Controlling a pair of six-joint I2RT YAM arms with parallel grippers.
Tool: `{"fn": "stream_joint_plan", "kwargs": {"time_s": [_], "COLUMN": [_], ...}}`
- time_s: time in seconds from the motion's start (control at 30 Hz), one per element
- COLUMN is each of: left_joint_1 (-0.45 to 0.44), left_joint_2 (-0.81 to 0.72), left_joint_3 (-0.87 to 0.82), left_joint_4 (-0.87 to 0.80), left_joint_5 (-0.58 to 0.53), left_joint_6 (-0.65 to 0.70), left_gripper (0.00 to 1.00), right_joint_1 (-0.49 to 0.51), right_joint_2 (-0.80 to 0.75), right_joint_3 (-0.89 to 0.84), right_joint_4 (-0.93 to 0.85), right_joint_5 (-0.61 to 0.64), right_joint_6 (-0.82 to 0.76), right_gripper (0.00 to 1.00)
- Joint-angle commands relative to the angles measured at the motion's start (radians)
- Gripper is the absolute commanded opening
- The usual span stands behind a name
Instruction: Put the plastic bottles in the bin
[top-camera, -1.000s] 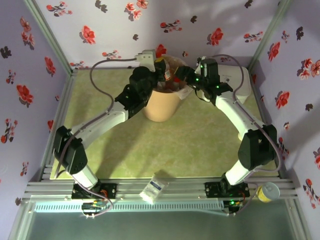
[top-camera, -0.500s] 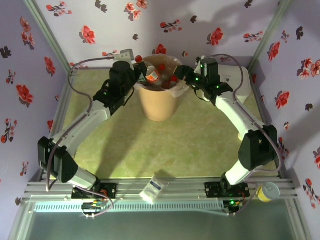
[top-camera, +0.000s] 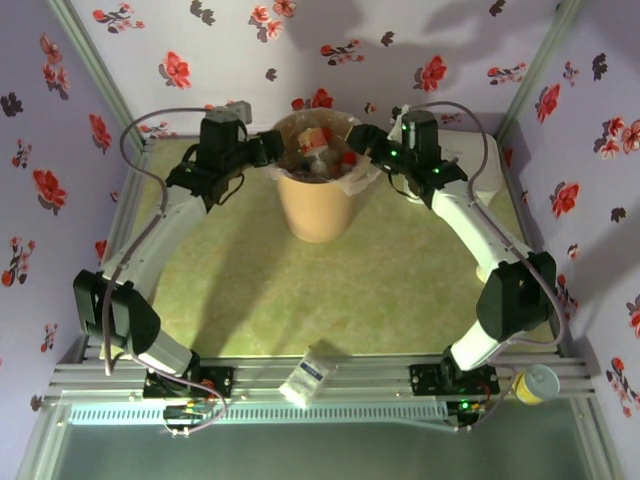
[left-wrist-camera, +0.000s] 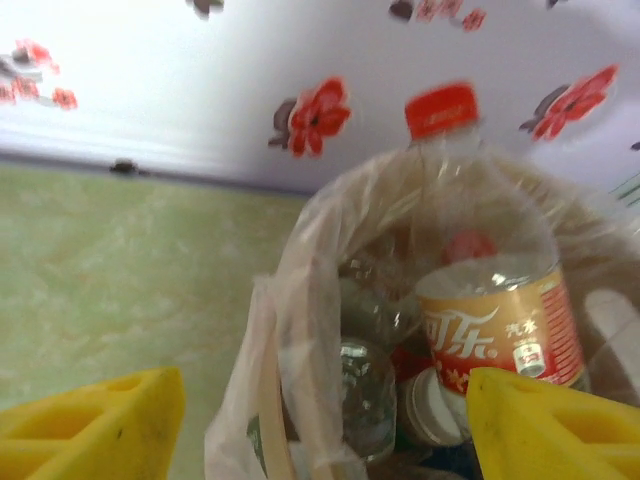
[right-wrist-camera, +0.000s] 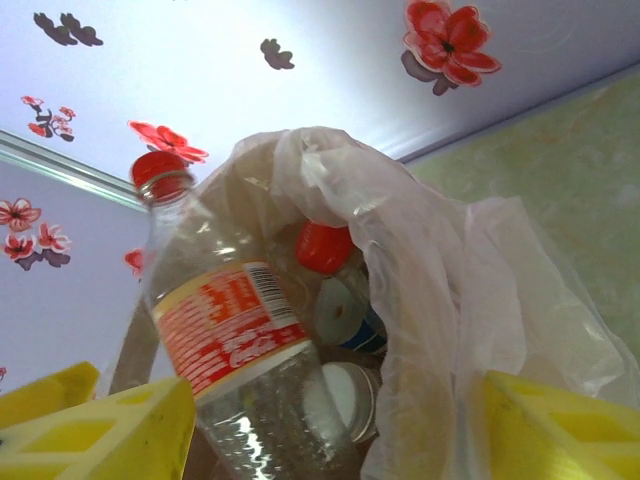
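Hovering open-jawed on both sides of the bin

From where I stood, the left gripper (top-camera: 267, 150) hung at the bin's left rim, near the back of the green table (top-camera: 400, 280). Its yellow pads (left-wrist-camera: 100, 430) stood wide apart with nothing held between them. In the left wrist view the left gripper (left-wrist-camera: 325, 430) looked straight over the rim and its crumpled clear bag (left-wrist-camera: 300, 300).

The bin (top-camera: 318, 205), tall and tan-orange, sat between the two grippers at the far middle of the table. The plastic bottles (top-camera: 318, 148) lay piled inside it, up to about the rim. One red-labelled bottle (left-wrist-camera: 487, 330) stood roughly upright on the heap, its red cap poking above the bag against the flowered wall. Below it I made out more clear bottles and a white cap.

The right gripper (top-camera: 362, 142) hovered just beside the bin's right rim. From its wrist camera the right gripper (right-wrist-camera: 340, 430) also had its jaws spread wide. The red-labelled bottle (right-wrist-camera: 225, 330) rose close to one pad, with a fold of the bag before the other. I could not tell whether either pad touched anything.

Further right, a white box (top-camera: 482, 165) sat behind that arm.
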Motion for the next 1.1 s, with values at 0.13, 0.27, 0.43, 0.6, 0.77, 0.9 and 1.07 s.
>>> {"fn": "stream_joint_plan", "kwargs": {"time_s": [0.13, 0.27, 0.43, 0.6, 0.77, 0.9, 1.07], "left_joint_1": [0.041, 0.051, 0.086, 0.097, 0.097, 0.111, 0.135], "left_joint_2": [-0.08, -0.125, -0.241, -0.322, -0.395, -0.443, -0.425], "left_joint_3": [0.084, 0.025, -0.148, -0.307, -0.511, -0.703, -0.87], "left_joint_4": [-0.033, -0.058, -0.032, -0.03, 0.0, 0.141, 0.324], "left_joint_5": [0.018, -0.096, -0.231, -0.285, -0.432, -0.464, -0.52], "left_joint_6": [0.097, 0.165, 0.229, 0.296, 0.337, 0.356, 0.377], "left_gripper": [0.82, 0.9, 1.0, 1.0, 1.0, 1.0, 1.0], "right_joint_1": [0.005, 0.005, 0.002, -0.006, -0.015, -0.046, -0.129], "right_joint_2": [-0.022, -0.038, -0.101, -0.21, -0.348, -0.425, -0.464], "right_joint_3": [0.072, 0.08, 0.043, -0.103, -0.352, -0.528, -0.725], "right_joint_4": [-0.064, -0.109, -0.186, -0.138, -0.023, 0.037, 0.148], "right_joint_5": [0.024, 0.09, 0.276, 0.41, 0.625, 0.74, 0.797], "right_joint_6": [-0.081, -0.169, -0.345, -0.486, -0.615, -0.649, -0.663], "right_gripper": [0.73, 0.73, 0.75, 0.8, 1.0, 1.0, 1.0]}}
